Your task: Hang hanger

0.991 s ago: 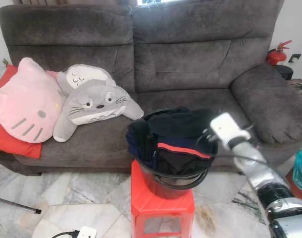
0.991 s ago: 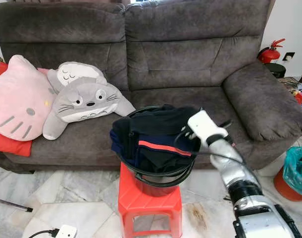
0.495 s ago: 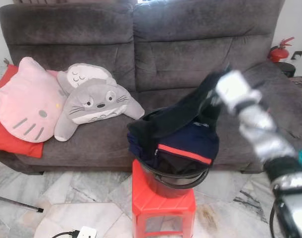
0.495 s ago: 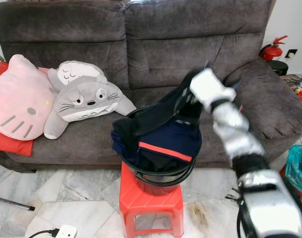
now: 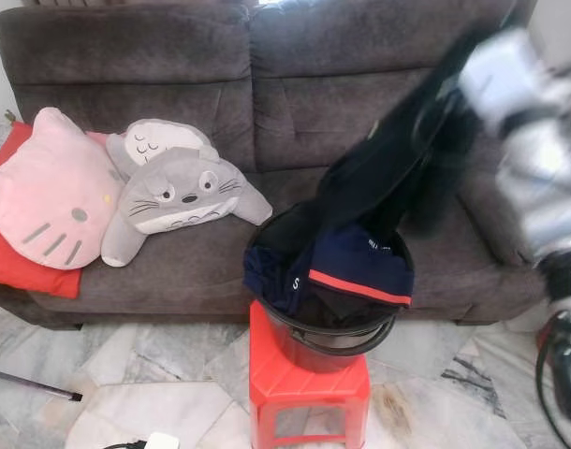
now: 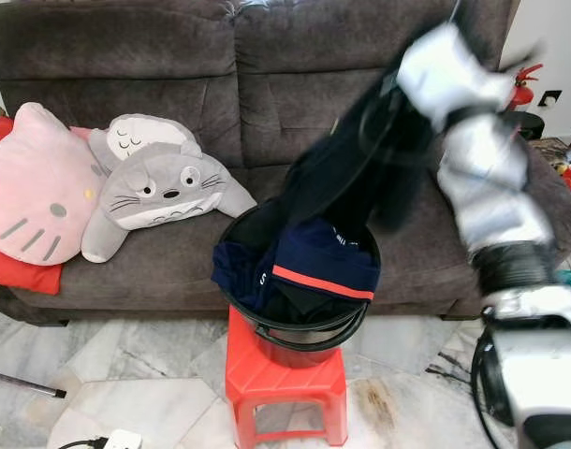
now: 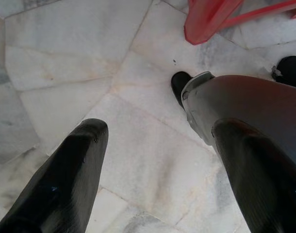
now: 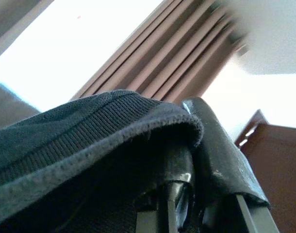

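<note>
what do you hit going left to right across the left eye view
pink cat cushion → grey plush toy → bucket of clothes on the red stool → right gripper lifting a black garment

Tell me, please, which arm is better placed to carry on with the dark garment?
The right: its gripper is shut on the dark garment, lifted above the bucket. The left gripper hangs open over floor.

Grey sofa, marble floor
</note>
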`<state>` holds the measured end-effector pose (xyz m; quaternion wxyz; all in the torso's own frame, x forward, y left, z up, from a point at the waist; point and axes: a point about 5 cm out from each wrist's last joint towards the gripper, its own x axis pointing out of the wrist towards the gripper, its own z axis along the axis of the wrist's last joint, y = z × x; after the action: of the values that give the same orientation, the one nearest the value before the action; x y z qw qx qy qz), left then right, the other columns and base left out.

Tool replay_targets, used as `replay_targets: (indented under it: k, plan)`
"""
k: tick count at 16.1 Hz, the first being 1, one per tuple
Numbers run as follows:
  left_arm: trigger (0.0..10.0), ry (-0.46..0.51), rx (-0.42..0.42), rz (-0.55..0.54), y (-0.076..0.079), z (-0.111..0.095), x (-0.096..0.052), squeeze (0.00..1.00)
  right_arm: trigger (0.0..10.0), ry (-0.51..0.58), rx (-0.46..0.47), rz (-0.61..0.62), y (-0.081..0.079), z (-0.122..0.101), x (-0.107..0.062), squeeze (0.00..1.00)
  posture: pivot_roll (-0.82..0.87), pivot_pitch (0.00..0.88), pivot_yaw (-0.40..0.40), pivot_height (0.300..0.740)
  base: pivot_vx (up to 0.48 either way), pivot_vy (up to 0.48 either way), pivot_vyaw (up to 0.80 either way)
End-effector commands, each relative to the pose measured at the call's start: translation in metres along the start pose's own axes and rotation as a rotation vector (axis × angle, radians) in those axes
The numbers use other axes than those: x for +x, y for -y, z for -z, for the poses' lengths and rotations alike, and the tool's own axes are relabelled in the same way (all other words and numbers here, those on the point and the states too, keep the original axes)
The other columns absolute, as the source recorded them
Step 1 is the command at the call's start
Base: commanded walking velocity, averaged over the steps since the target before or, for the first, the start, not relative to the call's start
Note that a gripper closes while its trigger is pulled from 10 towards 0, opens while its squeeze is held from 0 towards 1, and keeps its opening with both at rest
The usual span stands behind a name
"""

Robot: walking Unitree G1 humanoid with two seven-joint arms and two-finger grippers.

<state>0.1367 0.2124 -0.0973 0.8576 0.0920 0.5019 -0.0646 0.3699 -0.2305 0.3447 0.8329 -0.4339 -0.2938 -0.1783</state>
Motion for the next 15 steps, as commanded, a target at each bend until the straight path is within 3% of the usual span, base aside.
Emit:
replay_targets:
  k: [1, 3, 4, 6, 8, 9, 10, 11, 12, 15]
  plan:
    - [10.0, -0.01, 0.008, -0.01, -0.005, 0.005, -0.002, 0.0, 10.0, 0.104, 0.01, 0.124, 0.031, -0.028, 0.012, 0.0, -0.22, 0.0, 0.082, 0.74, 0.0, 0.0, 0.0]
    - [10.0, -0.007, 0.011, -0.01, -0.007, 0.004, -0.002, 0.0, 10.0, 0.185, 0.033, 0.24, 0.067, -0.055, 0.014, 0.0, -0.23, 0.0, 0.084, 0.74, 0.0, 0.0, 0.0]
    - [10.0, -0.007, 0.011, -0.01, -0.008, 0.004, -0.002, 0.0, 10.0, 0.188, 0.052, 0.253, 0.072, -0.058, 0.013, 0.0, -0.23, 0.0, 0.084, 0.74, 0.0, 0.0, 0.0]
    - [10.0, -0.005, 0.011, -0.008, -0.007, 0.003, -0.002, 0.0, 10.0, 0.143, 0.145, 0.217, 0.067, -0.055, 0.004, 0.0, -0.23, 0.0, 0.08, 0.74, 0.0, 0.0, 0.0]
    - [10.0, -0.001, 0.011, 0.003, 0.003, -0.001, 0.001, 0.0, 10.0, -0.021, 0.346, 0.008, 0.012, -0.032, -0.041, 0.0, -0.23, 0.0, 0.074, 0.74, 0.0, 0.0, 0.0]
    - [10.0, -0.001, 0.01, 0.005, 0.005, -0.001, 0.001, 0.0, 10.0, -0.093, 0.398, -0.051, -0.005, -0.022, -0.058, 0.0, -0.23, 0.0, 0.076, 0.74, 0.0, 0.0, 0.0]
    - [10.0, -0.008, 0.014, 0.008, 0.008, 0.001, 0.001, 0.0, 10.0, -0.238, 0.488, -0.108, -0.031, -0.006, -0.087, 0.0, -0.24, 0.0, 0.078, 0.74, 0.0, 0.0, 0.0]
    - [10.0, -0.009, 0.015, 0.009, 0.008, 0.001, 0.001, 0.0, 10.0, -0.275, 0.51, -0.119, -0.037, -0.003, -0.095, 0.0, -0.24, 0.0, 0.078, 0.74, 0.0, 0.0, 0.0]
    - [10.0, -0.012, 0.017, 0.01, 0.008, 0.002, 0.001, 0.0, 10.0, -0.383, 0.604, -0.149, -0.055, 0.002, -0.12, 0.0, -0.23, 0.0, 0.078, 0.74, 0.0, 0.0, 0.0]
    - [10.0, -0.016, 0.02, 0.004, 0.005, 0.004, 0.0, 0.0, 10.0, -0.46, 0.618, -0.252, -0.076, -0.002, -0.156, 0.0, -0.22, 0.0, 0.073, 0.74, 0.0, 0.0, 0.0]
